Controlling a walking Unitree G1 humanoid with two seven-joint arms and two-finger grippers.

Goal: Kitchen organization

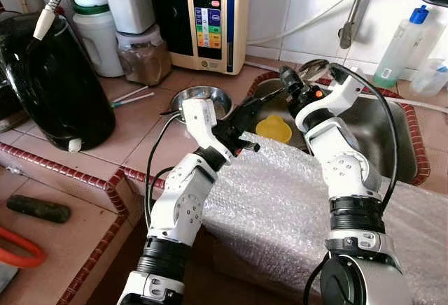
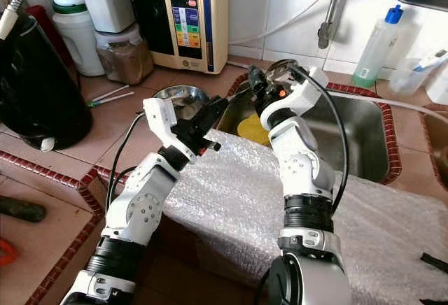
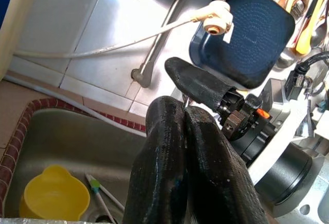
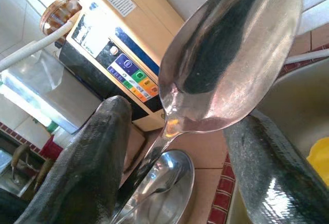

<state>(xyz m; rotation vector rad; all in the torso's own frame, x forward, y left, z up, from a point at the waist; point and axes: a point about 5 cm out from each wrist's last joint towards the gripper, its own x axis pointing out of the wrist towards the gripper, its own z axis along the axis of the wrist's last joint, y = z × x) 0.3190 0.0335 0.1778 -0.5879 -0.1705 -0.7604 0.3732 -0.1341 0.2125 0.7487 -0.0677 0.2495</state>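
Note:
A large steel spoon [image 4: 231,44] hangs over the far left corner of the sink [image 1: 381,119]. Its bowl [image 1: 313,69] points toward the wall. My left gripper [image 1: 257,105] is shut on the thin handle; in the left wrist view its fingers [image 3: 164,147] are pressed together. My right gripper [image 1: 287,77] meets it from the other side and is open, with a finger [image 4: 97,157] on each side of the spoon's neck and not touching it. A steel bowl [image 1: 203,100] with another spoon inside sits on the tiled counter just left of the sink.
A yellow cup [image 1: 274,129] lies in the sink. Bubble wrap [image 1: 280,207] covers the near counter under both arms. A black kettle [image 1: 52,74], jars and a water machine [image 1: 206,18] stand at the back left. A blue-capped bottle [image 1: 400,46] stands behind the sink.

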